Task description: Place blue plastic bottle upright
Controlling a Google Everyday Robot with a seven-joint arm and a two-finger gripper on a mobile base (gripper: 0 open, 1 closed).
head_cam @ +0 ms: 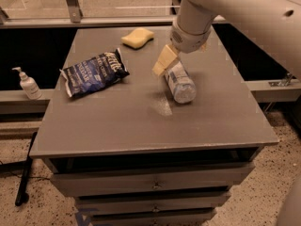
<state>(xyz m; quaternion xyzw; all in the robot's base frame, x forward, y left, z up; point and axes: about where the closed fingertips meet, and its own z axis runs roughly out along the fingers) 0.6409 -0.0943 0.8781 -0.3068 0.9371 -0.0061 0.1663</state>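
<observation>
One blue plastic bottle (179, 83): lying on its side on the table (141, 126), just 2 o'clock of centre, base toward 5 o'clock.
Gripper (164, 62): at the bottle's 11 o'clock end; open.
Snack bag (94, 74): 9 o'clock, flat.
Sponge (137, 36): 12 o'clock, near the far edge.
Pump bottle (27, 84): upright, beyond the table's 9 o'clock side.

Behind gripper (162, 66), blue plastic bottle (181, 83) cap

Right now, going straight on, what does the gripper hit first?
The gripper, over the blue plastic bottle's far end, would probably meet the table beside it; depth is unclear.
</observation>
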